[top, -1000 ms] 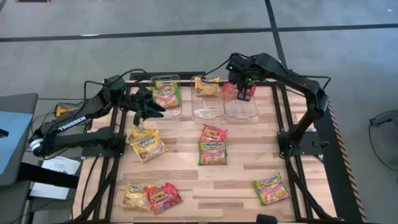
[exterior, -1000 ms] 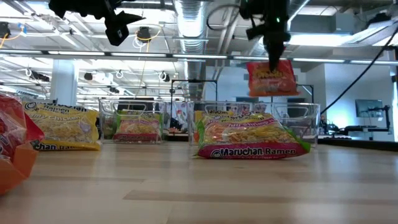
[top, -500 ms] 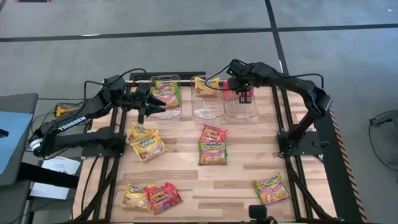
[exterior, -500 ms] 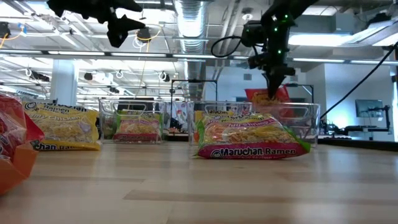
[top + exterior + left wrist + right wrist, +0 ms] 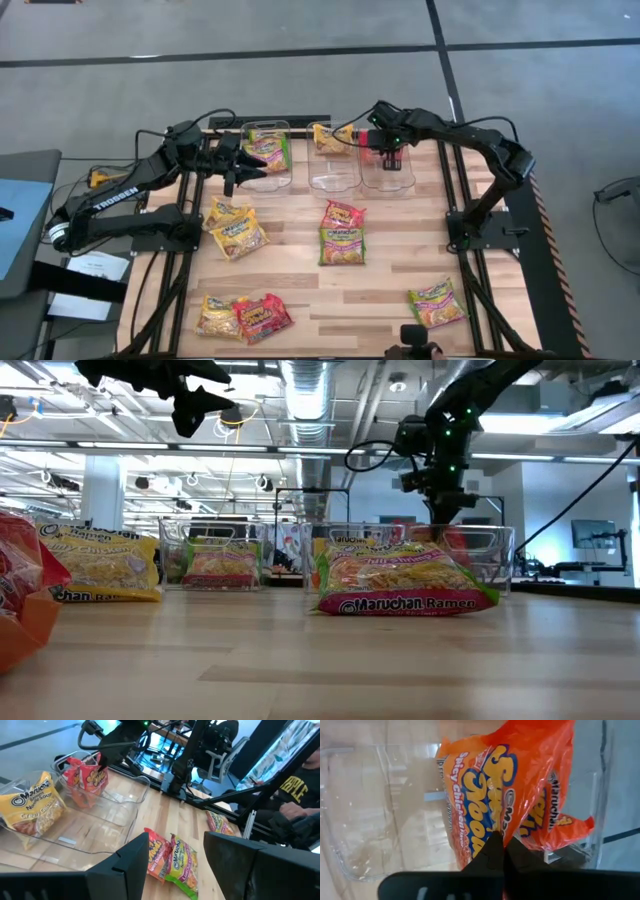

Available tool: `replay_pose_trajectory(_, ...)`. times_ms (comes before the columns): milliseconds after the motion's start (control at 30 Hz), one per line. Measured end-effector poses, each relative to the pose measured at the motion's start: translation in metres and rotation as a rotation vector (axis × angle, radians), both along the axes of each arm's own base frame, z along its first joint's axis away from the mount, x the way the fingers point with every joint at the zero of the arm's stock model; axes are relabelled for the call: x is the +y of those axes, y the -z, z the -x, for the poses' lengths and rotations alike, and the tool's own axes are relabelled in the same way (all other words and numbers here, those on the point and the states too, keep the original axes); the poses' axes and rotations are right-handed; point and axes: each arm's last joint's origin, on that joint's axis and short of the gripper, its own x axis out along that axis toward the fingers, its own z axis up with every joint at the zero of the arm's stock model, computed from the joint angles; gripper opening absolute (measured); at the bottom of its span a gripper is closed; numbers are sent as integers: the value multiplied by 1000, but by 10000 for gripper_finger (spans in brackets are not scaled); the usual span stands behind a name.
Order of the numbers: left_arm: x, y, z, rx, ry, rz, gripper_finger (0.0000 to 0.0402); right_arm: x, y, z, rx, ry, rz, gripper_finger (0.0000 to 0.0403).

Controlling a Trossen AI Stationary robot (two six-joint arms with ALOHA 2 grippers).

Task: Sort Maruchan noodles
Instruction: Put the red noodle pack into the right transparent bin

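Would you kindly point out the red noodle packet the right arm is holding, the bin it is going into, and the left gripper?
red noodle packet (image 5: 485,795), right wrist view, printed front.
bin (image 5: 403,187), high view, near rim.
left gripper (image 5: 252,171), high view, between its open fingers.

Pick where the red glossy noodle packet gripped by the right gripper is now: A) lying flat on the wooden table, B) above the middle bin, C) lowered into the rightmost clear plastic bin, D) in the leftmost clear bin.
C: the right gripper, shut on the red glossy noodle packet, has it inside the rightmost clear plastic bin.
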Motion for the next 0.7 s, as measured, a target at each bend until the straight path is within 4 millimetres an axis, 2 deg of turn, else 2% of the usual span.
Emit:
replay_pose_trajectory(467,0,0,0,-1,-3,18,176,0,1,-1,-30,26,-2,64)
replay_pose_trajectory(700,0,0,0,0,-1,3,176,0,1,-1,-63,105,-14,112)
